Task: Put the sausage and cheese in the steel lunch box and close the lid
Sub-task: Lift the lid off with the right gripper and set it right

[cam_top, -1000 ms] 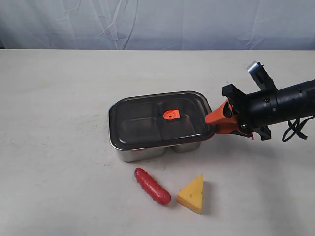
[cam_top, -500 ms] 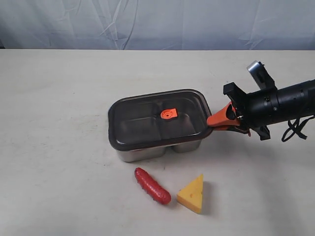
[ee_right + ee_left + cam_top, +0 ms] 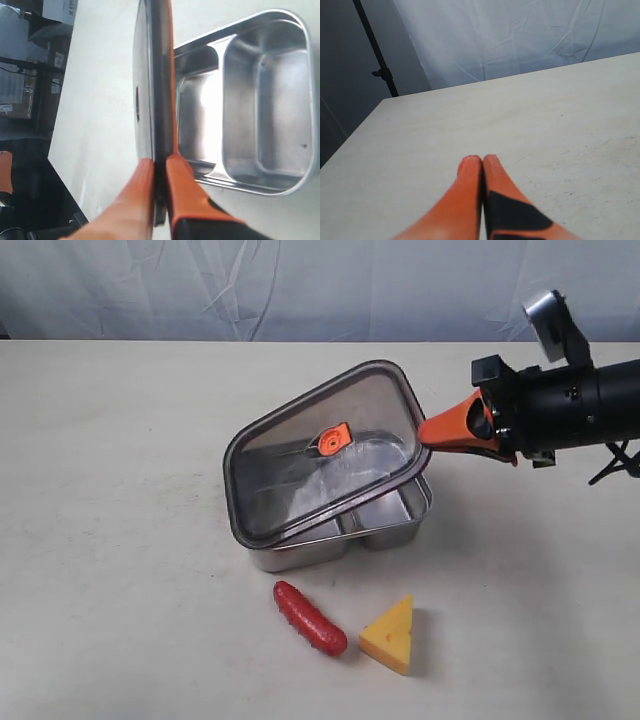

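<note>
The exterior camera sits high on the side opposite the backdrop (image 3: pixel 300 290), slanting down across the table (image 3: pixel 120 440) at middling range. My left wrist camera looks low along my left gripper (image 3: pixel 482 159), over bare table toward that same backdrop. My right wrist camera looks along my right gripper (image 3: pixel 160 162), very close on the lid (image 3: pixel 161 75) edge and box (image 3: pixel 265 100); the exterior view shares both.

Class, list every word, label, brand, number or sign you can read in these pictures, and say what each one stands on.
No text can be read anywhere in these pictures.
Pale labels on the boxes beyond the table, right wrist view: too small and blurred to read.
Lid, steel lunch box, sausage, cheese: no visible writing.
</note>
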